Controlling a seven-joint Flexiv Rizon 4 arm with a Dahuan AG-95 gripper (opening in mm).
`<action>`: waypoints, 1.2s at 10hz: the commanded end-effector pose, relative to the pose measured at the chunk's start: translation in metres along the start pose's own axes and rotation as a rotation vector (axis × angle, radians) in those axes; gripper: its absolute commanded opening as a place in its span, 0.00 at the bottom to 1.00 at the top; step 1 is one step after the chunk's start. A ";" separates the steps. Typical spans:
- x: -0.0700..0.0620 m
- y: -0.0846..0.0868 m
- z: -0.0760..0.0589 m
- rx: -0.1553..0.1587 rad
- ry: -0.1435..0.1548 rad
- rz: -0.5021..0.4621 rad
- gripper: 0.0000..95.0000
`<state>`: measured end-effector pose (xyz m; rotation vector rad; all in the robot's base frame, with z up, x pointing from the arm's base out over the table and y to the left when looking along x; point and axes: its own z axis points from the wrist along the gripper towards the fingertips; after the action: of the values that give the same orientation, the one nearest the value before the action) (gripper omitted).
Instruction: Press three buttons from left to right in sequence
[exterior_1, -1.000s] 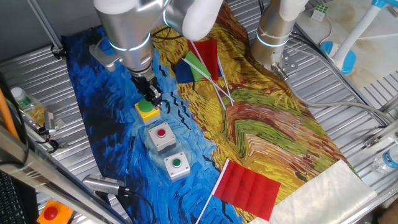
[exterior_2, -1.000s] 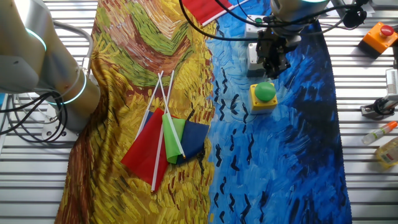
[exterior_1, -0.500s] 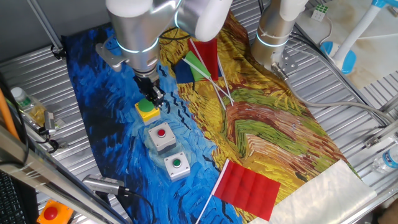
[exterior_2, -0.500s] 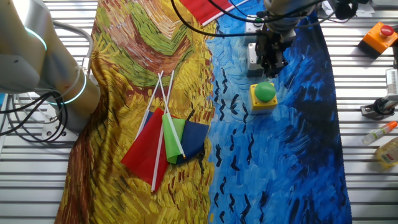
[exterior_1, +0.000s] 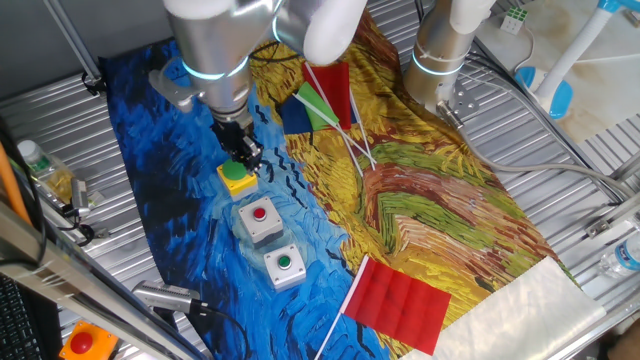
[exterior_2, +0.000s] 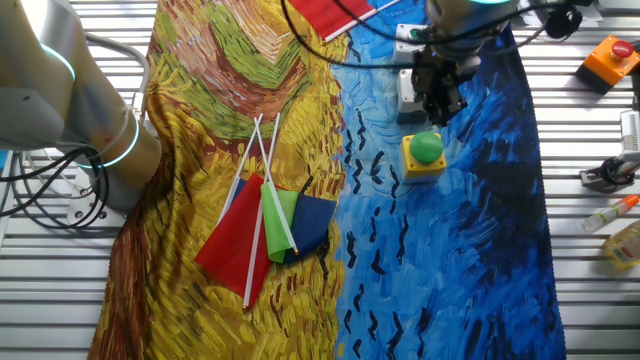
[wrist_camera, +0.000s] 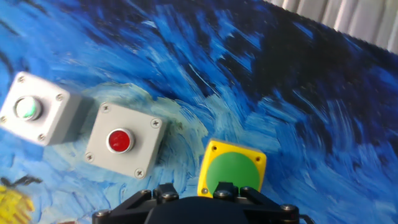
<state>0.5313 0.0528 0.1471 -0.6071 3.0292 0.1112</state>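
Note:
The three buttons lie in a row on the blue part of the painted cloth. The yellow box with the big green dome (exterior_1: 236, 177) is at one end. The grey box with the red cap (exterior_1: 260, 217) is in the middle and the grey box with the green cap (exterior_1: 284, 265) at the other end. My gripper (exterior_1: 246, 157) points down, several centimetres above the green dome (exterior_2: 426, 150). In the hand view the dome (wrist_camera: 231, 175) lies right below the hand, the red cap (wrist_camera: 119, 140) and green cap (wrist_camera: 27, 108) to its left. The fingertips' gap is hidden.
An orange box with a red button (exterior_1: 80, 341) sits off the cloth on the metal table (exterior_1: 60, 120). Folded red, green and blue flags on white sticks (exterior_1: 322, 100) lie on the yellow part of the cloth. A red flag (exterior_1: 398, 303) lies near the front. A second arm's base (exterior_1: 440, 60) stands behind.
The arm's upper body swayed a little right, then back left. The gripper tip stays at about the same spot over the yellow box.

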 end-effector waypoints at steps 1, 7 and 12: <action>-0.003 0.000 0.001 -0.025 -0.009 -0.070 0.40; -0.003 0.000 0.001 -0.031 -0.013 -0.123 0.40; -0.003 0.000 0.001 -0.037 -0.031 -0.133 0.40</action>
<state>0.5346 0.0546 0.1463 -0.7993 2.9606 0.1679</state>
